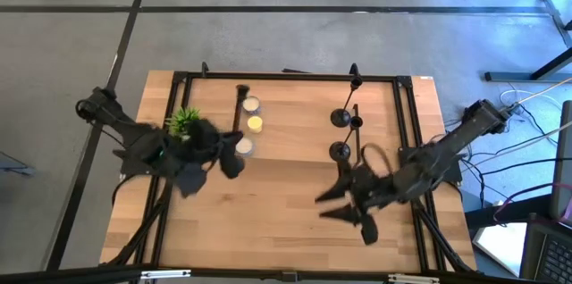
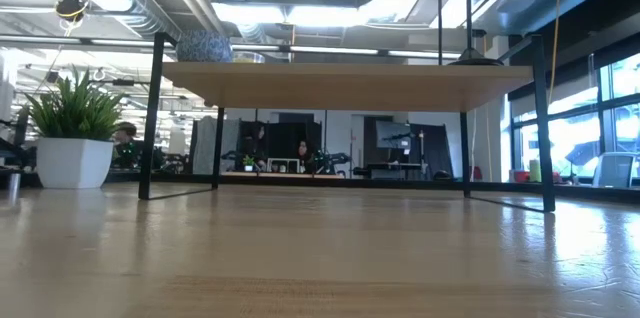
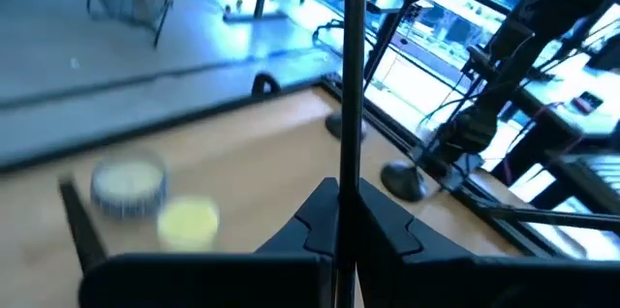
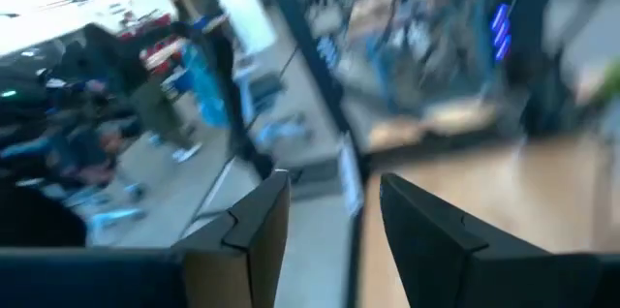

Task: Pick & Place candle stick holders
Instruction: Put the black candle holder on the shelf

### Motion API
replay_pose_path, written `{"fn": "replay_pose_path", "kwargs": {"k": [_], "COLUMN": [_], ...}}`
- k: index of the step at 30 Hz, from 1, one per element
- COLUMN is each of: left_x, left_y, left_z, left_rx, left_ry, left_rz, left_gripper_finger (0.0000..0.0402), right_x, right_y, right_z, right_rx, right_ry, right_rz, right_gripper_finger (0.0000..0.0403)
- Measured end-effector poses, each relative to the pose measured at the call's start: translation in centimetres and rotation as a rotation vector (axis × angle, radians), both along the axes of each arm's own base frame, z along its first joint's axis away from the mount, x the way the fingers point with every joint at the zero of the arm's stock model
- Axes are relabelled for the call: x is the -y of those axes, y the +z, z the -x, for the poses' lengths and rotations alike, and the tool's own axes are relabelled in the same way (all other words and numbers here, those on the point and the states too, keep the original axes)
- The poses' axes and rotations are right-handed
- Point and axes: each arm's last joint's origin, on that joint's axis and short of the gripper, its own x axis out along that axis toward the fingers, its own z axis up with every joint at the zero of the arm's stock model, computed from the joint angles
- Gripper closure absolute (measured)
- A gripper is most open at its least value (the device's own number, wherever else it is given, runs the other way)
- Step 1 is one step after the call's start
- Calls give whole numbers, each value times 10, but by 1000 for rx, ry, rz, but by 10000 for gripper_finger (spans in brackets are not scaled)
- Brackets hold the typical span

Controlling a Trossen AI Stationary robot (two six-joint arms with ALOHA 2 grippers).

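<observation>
From above, the left gripper (image 1: 231,161) hovers over the left half of the pale wooden shelf top (image 1: 286,221), just beside three small round candles (image 1: 251,123), white and yellow, and near a small green plant (image 1: 185,120). A slim black metal candle stick holder (image 1: 240,110) runs from that gripper toward the far edge. Two more black candlesticks (image 1: 347,121) with round flat bases stand close together on the right half. The right gripper (image 1: 344,204) hangs over the near right part of the table, apart from them, its fingers spread and empty.

At table height, neither gripper shows; the underside of the black-legged shelf (image 2: 345,83), a potted plant in a white pot (image 2: 72,133) and people seated far behind are visible.

The left wrist camera shows the thin stem (image 3: 352,85) rising straight between the left gripper's fingers, which are clenched on it; the candles lie beyond, and the two standing candlesticks are farther off.

The right wrist camera shows its own fingers (image 4: 257,216) parted with nothing between them; the rest is too blurred to read.

The step in hand looks like carrying the first candlestick. Next, it needs setting down upright, base flat, before the fingers release.
</observation>
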Motion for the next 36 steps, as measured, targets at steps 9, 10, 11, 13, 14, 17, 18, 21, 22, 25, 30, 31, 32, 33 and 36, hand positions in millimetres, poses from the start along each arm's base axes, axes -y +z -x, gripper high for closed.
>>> {"fn": "replay_pose_path", "kwargs": {"k": [9,10,11,13,14,17,18,21,22,25,30,31,32,33,36], "left_x": [-54,-61,-69,-84,-92,-112,-118,-128,-132,-144,-161,-167,-173,-178,-192], "left_y": [35,36,35,32,28,11,6,-14,-23,-47,-70,-73,-76,-79,-86], "left_z": [-55,-59,-61,-66,-68,-79,-83,-100,-107,-129,-154,-157,-160,-162,-169], "left_rx": [31,46,48,53,68,172,216,273,267,277,342,368,391,412,466], "left_ry": [-198,-207,-202,-181,-172,-219,-258,-425,-484,-660,-691,-679,-676,-682,-732], "left_rz": [-306,-331,-356,-385,-382,-340,-341,-397,-409,-400,-424,-426,-420,-410,-413], "left_gripper_finger": [392,392,392,392,392,392,392,392,392,392,389,389,389,389,390], "right_x": [48,53,56,61,62,63,63,61,60,60,72,73,75,76,80], "right_y": [83,88,92,97,97,97,97,95,95,97,103,104,105,107,110], "right_z": [11,14,17,21,23,27,28,27,27,31,51,55,58,61,69], "right_rx": [0,-11,-20,-33,-36,-33,-37,-53,-55,-58,-65,-65,-65,-64,-54], "right_ry": [-315,-365,-415,-523,-573,-692,-704,-623,-569,-493,-523,-524,-522,-520,-514], "right_rz": [244,244,245,255,262,288,300,314,317,284,220,209,198,189,176], "right_gripper_finger": [236,236,236,236,236,236,236,236,236,236,236,236,236,236,236]}}
